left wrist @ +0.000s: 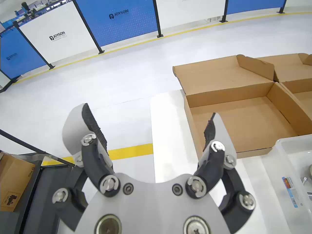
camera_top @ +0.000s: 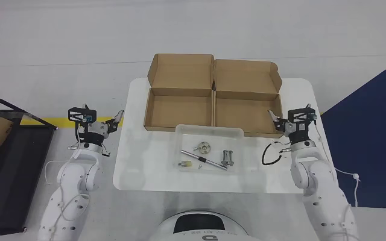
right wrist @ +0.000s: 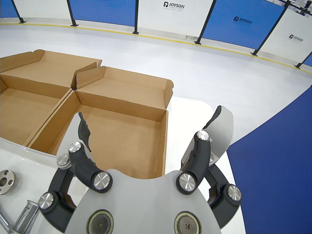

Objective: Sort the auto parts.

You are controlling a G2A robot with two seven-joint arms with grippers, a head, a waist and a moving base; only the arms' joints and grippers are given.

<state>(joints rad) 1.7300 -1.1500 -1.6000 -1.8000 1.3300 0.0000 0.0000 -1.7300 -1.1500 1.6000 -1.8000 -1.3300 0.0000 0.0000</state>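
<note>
A clear plastic tray [camera_top: 209, 128] sits mid-table, in front of two open cardboard boxes. In it lie a round metal flange [camera_top: 203, 146], a long thin rod [camera_top: 205, 159], a short grey cylindrical part [camera_top: 228, 156] and a small yellowish piece [camera_top: 185, 163]. My left gripper [camera_top: 111, 123] hovers off the table's left edge, open and holding nothing [left wrist: 150, 115]. My right gripper [camera_top: 276, 126] is above the table's right side by the right box's corner, also open and holding nothing [right wrist: 151, 115]. The flange [right wrist: 5, 181] and a grey part [right wrist: 24, 216] show in the right wrist view.
The left box [camera_top: 178, 111] and the right box [camera_top: 244, 114] stand side by side at the back, lids folded back, nothing inside. A black cable [camera_top: 269, 155] loops on the table near my right arm. A dark rack [camera_top: 18, 162] stands left of the table.
</note>
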